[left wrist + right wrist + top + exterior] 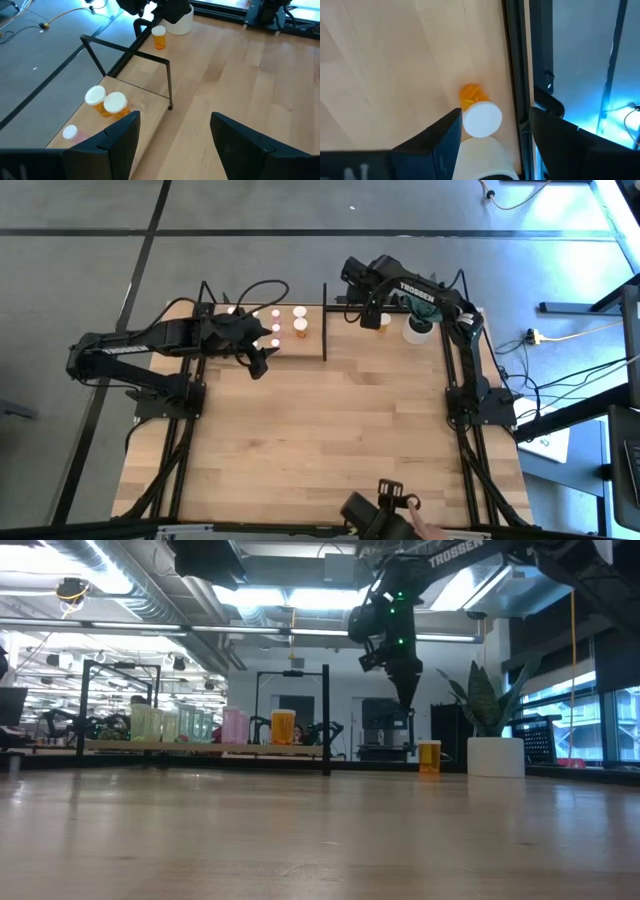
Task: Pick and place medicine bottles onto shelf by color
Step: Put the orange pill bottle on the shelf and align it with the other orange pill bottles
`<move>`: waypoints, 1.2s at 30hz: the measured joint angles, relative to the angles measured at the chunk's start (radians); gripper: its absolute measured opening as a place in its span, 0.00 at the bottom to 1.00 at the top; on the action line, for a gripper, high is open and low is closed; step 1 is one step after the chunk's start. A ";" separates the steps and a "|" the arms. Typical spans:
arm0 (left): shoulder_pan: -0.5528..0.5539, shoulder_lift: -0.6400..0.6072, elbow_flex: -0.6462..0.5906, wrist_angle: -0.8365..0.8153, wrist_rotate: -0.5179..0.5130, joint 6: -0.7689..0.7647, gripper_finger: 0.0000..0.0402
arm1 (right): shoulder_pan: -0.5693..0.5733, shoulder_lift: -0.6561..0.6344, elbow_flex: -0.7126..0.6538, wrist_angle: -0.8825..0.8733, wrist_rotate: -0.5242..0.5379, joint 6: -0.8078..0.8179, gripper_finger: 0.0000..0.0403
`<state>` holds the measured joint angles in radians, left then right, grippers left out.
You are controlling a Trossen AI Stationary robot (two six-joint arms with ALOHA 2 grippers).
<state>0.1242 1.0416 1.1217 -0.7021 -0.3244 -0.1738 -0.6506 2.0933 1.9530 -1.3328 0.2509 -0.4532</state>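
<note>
- Right gripper (408,700) hangs above the far right of the table with its dark fingers spread and nothing between them, pointing down at a small orange medicine bottle with a white cap (479,113).
- That orange bottle (429,756) stands upright on the bare tabletop, outside the shelf, just beyond its black end bar and just beside a white round plant pot (418,330).
- In the level view the bottle sits slightly to the right of the fingertips and below them, apart from them; its long axis is vertical, so I judge a straight descent with a small sideways correction would bring the fingers around it.
- The right arm is clearly the nearer one to this bottle.
- On the pale wooden shelf with a thin black frame (312,345), at the far left, bottles already stand: two orange ones (110,102) toward the end bar, pink ones (233,726) next, pale green ones (160,724) farther left.
- Left gripper (262,362) waits at the near edge of the shelf, fingers apart and empty.
- A person's hand (428,530) shows at the near table edge.
</note>
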 joint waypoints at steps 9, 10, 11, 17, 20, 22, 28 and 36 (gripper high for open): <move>0.000 0.000 0.000 0.000 0.000 0.000 0.59 | -0.022 0.000 -0.010 -0.068 -0.017 0.006 0.58; 0.000 0.000 0.000 0.000 0.000 0.000 0.59 | -0.023 0.000 -0.010 -0.079 -0.032 0.011 0.58; 0.000 0.000 0.000 0.000 0.000 0.000 0.59 | -0.023 0.000 -0.010 -0.080 -0.047 0.024 0.58; 0.000 0.000 0.000 0.000 0.000 0.000 0.59 | -0.032 0.000 -0.010 -0.076 -0.096 0.111 0.58; 0.000 0.000 0.000 0.000 0.000 0.000 0.59 | -0.044 0.000 -0.010 -0.075 -0.122 0.113 0.58; 0.000 0.000 0.000 0.000 0.000 0.000 0.59 | -0.050 0.000 -0.010 -0.074 -0.121 0.108 0.58; 0.000 0.000 0.000 0.000 0.000 0.000 0.59 | -0.072 0.000 -0.010 -0.053 -0.197 0.051 0.63; 0.000 0.000 0.000 0.000 0.000 0.000 0.59 | -0.085 0.000 -0.010 -0.053 -0.144 0.057 0.85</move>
<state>0.1242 1.0416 1.1217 -0.7021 -0.3244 -0.1738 -0.7361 2.0937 1.9427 -1.3853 0.1070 -0.3961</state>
